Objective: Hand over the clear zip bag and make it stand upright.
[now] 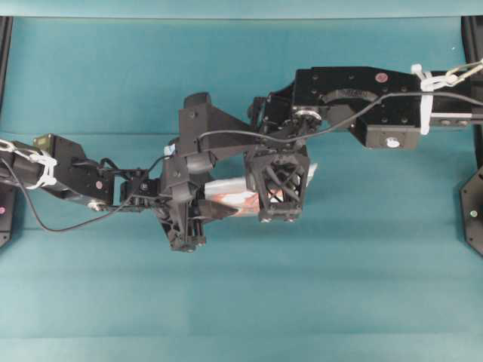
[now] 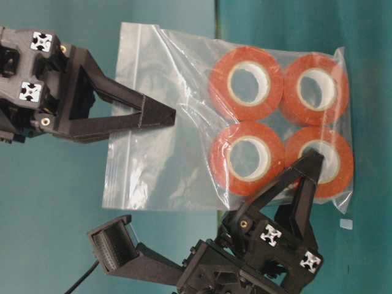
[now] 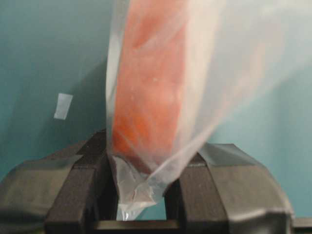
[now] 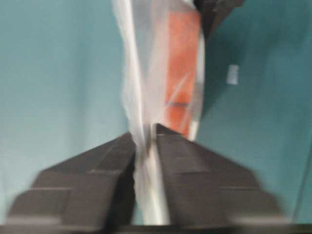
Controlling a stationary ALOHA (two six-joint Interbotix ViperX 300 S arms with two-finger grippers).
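1. Teal table (image 1: 113, 75) underneath everything, both arms meeting over the middle of it.
2. Right gripper (image 4: 145, 139): jaws pressed together, pinching the empty film end of the clear zip bag (image 2: 165, 153). The right wrist view is blurry, but the film clearly runs through the closed fingers.
3. Left gripper (image 3: 139, 195): jaws closed on the roll end of the bag. The table-level view shows one finger (image 2: 306, 177) lying across the front of the bag and the other behind it. In the left wrist view the bag's roll end is gripped between them.
4. The bag is held up off the table between the two grippers, so it's barely visible from overhead.
5. Four orange-red tape rolls (image 2: 245, 82) are bunched at the end away from the right gripper.
6. Small white scrap (image 2: 346, 223) on the table near the bag's corner.
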